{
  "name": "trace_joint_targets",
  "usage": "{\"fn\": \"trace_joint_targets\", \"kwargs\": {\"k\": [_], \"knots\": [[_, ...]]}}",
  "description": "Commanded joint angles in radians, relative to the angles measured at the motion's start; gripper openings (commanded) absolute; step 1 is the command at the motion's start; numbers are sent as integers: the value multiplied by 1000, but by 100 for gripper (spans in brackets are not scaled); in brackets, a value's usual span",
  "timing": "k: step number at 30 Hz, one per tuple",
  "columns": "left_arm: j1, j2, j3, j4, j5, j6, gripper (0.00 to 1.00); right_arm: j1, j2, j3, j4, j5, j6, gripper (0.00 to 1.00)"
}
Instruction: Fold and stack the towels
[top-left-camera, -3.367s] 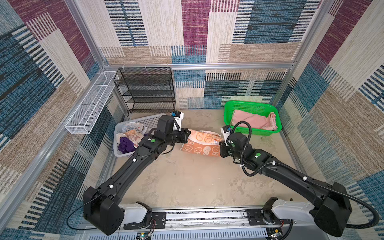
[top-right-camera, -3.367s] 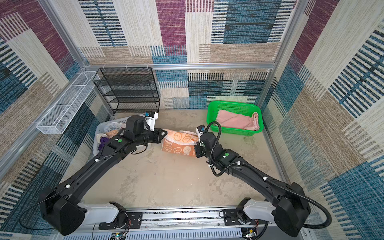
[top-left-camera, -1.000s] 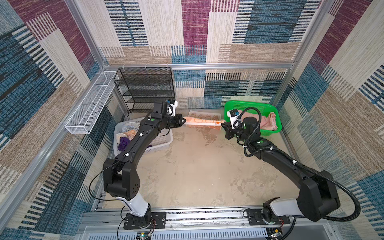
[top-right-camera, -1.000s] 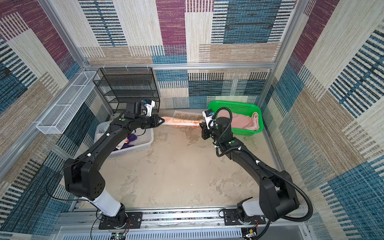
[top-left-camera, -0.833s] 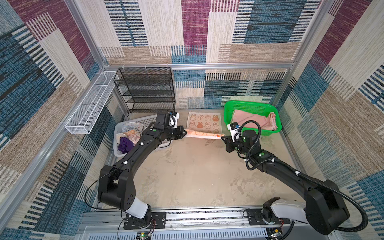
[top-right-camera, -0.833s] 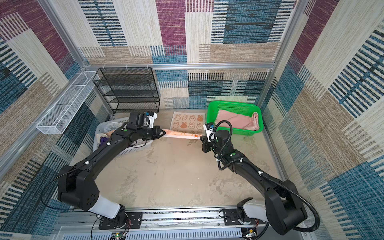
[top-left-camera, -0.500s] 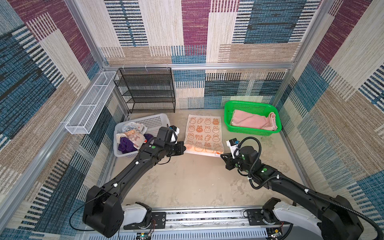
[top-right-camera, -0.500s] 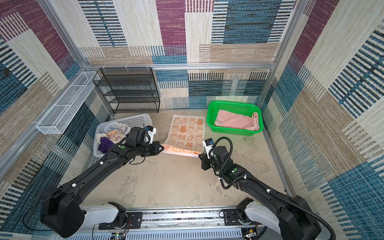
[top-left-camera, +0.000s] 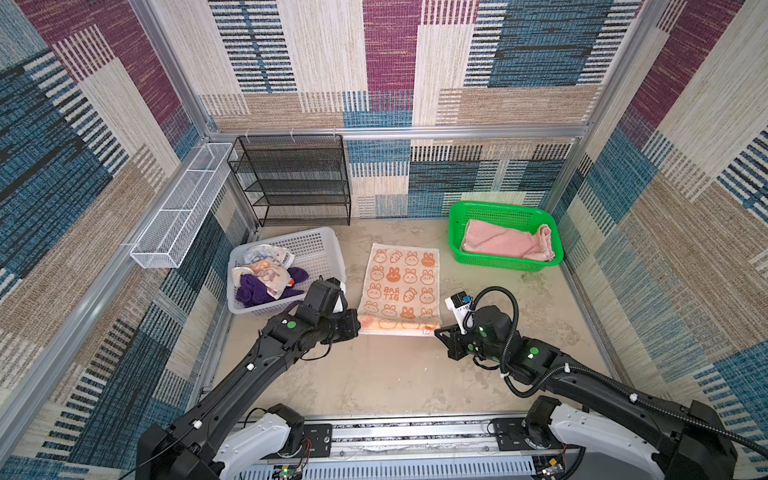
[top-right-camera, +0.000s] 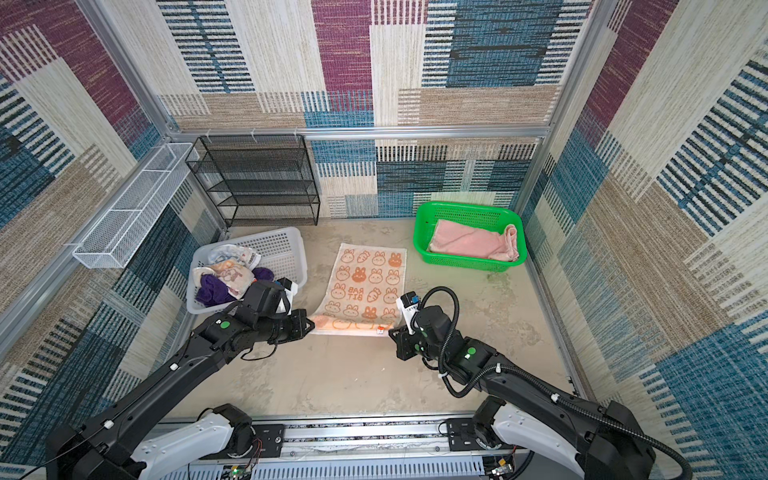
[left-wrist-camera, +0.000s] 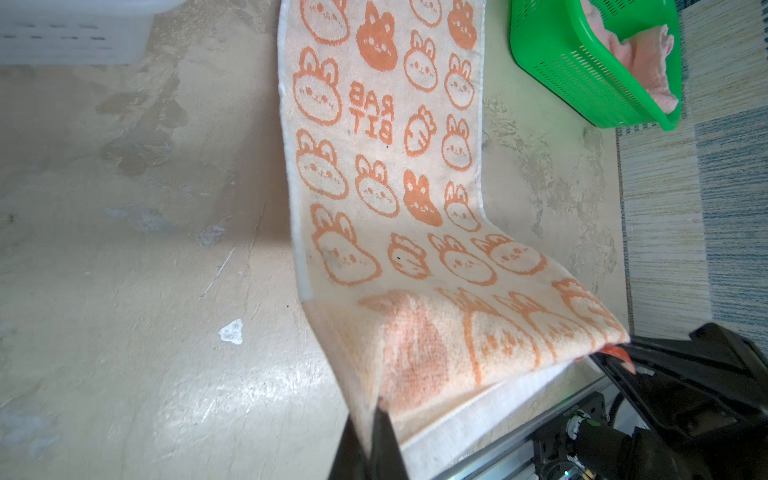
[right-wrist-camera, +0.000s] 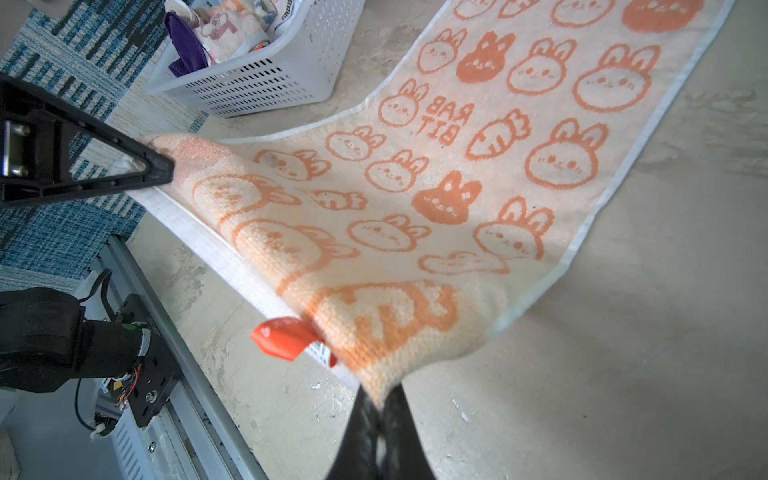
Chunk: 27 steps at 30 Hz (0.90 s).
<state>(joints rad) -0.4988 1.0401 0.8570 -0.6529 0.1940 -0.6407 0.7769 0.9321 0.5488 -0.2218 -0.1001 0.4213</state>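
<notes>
Orange rabbit towel (top-left-camera: 401, 286) spread on worktop (top-left-camera: 395, 374) beside green basket (top-left-camera: 505, 266). Left fingers (left-wrist-camera: 386, 449), right fingers (right-wrist-camera: 361, 436) clamped on near corners, edge lifted. Judged soft, light, limp; corner holds suit.

2 arms low and forward, left gripper (top-left-camera: 357, 323) and right gripper (top-left-camera: 436, 331) closed, tips toward each other

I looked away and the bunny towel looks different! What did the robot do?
The orange bunny towel was bunched between both grippers. They stretched it out near the back, then pulled it toward the robot's base, so it now lies spread out. The left gripper and right gripper still pinch its near corners. The pink towel in the green basket and the towels in the white basket stayed put.
</notes>
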Motion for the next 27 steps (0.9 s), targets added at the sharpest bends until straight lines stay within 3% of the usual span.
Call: {"fn": "trace_joint_targets", "kwargs": {"k": [1, 8, 27], "knots": [[2, 16, 28, -49, -80, -6, 0, 1, -3, 35, -42, 119, 16, 0], [12, 155, 135, 20, -64, 51, 0, -11, 73, 112, -34, 284, -72, 0], [140, 566, 478, 103, -3, 166, 0, -259, 477, 383, 92, 239, -243, 0]]}}
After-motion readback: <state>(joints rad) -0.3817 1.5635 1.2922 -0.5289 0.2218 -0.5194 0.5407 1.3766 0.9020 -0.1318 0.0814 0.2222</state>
